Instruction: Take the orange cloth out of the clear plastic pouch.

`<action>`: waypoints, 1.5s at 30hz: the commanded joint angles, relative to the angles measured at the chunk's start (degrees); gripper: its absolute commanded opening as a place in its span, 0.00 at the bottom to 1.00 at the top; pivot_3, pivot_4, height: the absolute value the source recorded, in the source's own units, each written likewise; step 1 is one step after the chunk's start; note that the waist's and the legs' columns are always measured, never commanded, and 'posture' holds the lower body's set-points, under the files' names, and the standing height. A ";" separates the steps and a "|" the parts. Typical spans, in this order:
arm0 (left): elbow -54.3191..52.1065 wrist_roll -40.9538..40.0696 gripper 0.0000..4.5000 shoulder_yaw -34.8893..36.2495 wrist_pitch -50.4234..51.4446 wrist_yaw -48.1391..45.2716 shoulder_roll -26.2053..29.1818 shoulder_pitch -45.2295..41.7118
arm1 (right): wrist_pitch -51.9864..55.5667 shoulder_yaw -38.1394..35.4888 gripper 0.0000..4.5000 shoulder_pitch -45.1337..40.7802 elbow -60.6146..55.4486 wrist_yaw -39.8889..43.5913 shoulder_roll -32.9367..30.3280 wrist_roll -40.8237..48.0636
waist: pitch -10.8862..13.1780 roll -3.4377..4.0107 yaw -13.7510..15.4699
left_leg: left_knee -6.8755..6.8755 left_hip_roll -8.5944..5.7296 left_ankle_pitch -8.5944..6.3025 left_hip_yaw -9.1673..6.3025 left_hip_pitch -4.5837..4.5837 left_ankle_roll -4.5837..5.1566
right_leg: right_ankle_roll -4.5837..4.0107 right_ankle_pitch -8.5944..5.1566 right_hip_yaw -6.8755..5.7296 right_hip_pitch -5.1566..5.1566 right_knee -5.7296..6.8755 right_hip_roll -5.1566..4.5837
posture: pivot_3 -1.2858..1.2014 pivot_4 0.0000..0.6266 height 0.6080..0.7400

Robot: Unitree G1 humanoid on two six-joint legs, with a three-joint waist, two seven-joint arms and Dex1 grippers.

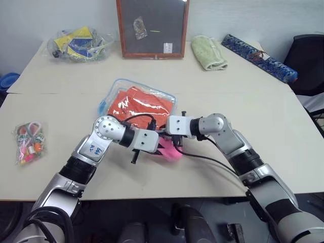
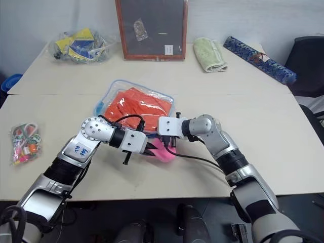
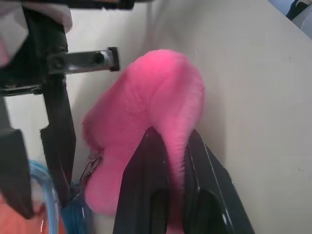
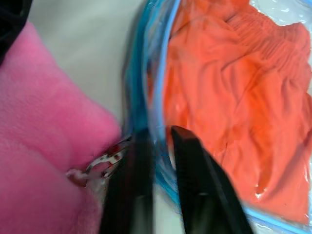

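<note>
Two head cameras look down over the beige table (image 1: 263, 131); both wrist cameras, close in, share the fluffy pink plush (image 3: 146, 122).

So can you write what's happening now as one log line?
left gripper: shut on pink plush | right gripper: closing on clear plastic pouch edge | orange cloth: inside pouch

glossy clear plastic pouch (image 1: 121, 90), soft orange cloth (image 1: 142, 107), fluffy pink plush (image 3: 146, 122)

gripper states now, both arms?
Left gripper: shut on the pink plush.
Right gripper: closing on the blue edge of the clear plastic pouch; orange cloth inside.
</note>
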 commanded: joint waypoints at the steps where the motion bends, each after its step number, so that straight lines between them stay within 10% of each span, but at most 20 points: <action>1: -1.97 -0.75 0.00 1.50 -0.03 0.82 0.47 1.24 | -1.19 -1.47 0.00 0.01 -2.28 1.20 -1.62 0.88 | 0.00 0.00 0.00 | 0.00 0.00 0.00 0.00 0.00 0.00 | 0.00 0.00 0.01 0.00 0.00 0.00 | 0.52 0.24 1.00; 20: -4.50 -16.49 0.00 21.15 24.88 5.20 11.97 7.48 | -2.61 -8.86 0.00 11.12 -18.16 6.11 -18.42 5.80 | 0.03 0.05 0.28 | 0.00 0.01 -0.04 -0.09 -0.02 -0.04 | -0.01 -0.01 -0.05 0.01 -0.05 -0.01 | 0.52 0.24 1.00; 32: -0.96 -16.83 0.00 20.10 22.86 5.53 12.98 7.80 | 10.35 -12.24 0.00 15.25 -26.52 4.57 -18.92 15.09 | 0.04 0.05 0.22 | -0.01 0.01 -0.05 -0.12 -0.04 -0.07 | -0.01 -0.01 -0.10 0.01 -0.09 0.01 | 0.52 0.24 1.00; 42: 0.87 -16.10 0.00 20.16 22.60 5.28 12.95 6.87 | 9.77 -11.66 0.68 17.42 -27.66 4.38 -20.05 12.77 | 0.04 0.05 0.21 | -0.01 0.00 -0.06 -0.10 -0.04 -0.07 | -0.01 -0.01 -0.09 0.01 -0.09 0.01 | 0.52 0.24 1.00; 45: 0.54 -16.56 0.00 20.34 23.37 5.62 12.78 6.42 | 9.79 -11.77 0.52 17.56 -27.63 3.36 -19.33 12.45 | 0.04 0.05 0.18 | -0.01 0.00 -0.06 -0.10 -0.04 -0.07 | -0.01 -0.01 -0.09 0.01 -0.09 0.02 | 0.52 0.24 1.00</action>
